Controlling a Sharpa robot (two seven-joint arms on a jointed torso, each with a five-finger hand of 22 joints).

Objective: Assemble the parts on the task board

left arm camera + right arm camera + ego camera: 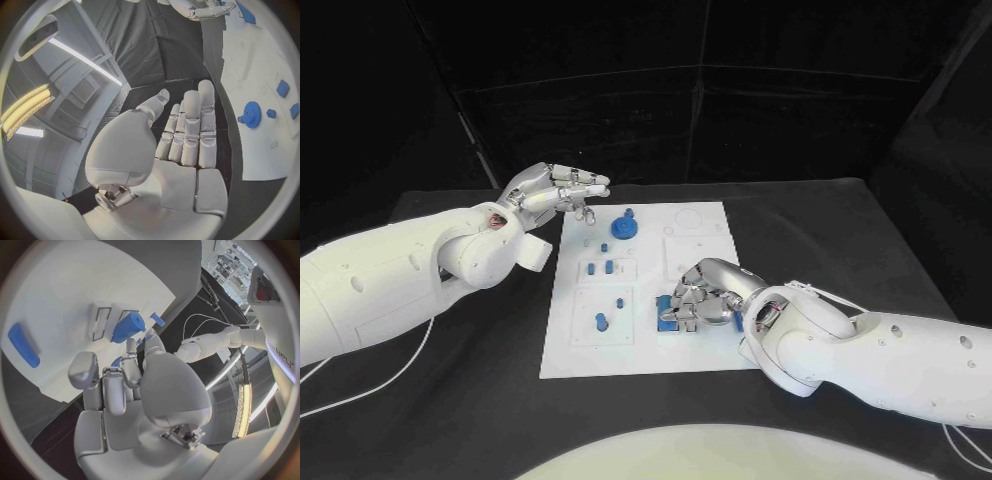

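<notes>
The white task board [708,350] lies in the middle of the black table. A blue gear [625,228] stands near its far edge, and small blue parts [600,267] lie down its left half. My right hand [707,296] is low over the board's near right area, its fingers curled around a blue part [678,321] that sits on the board. The right wrist view shows blue [117,361] between those curled fingers. My left hand [560,190] hovers off the board's far left corner, fingers extended and holding nothing. The left wrist view shows this hand [184,135] beside the gear [251,114].
Black table surface surrounds the board [262,60] on all sides, with a dark curtain behind. A white cable [387,375] trails on the table at the near left. A long blue bar [23,345] and a blue cylinder-like part [128,326] sit on the board by my right hand.
</notes>
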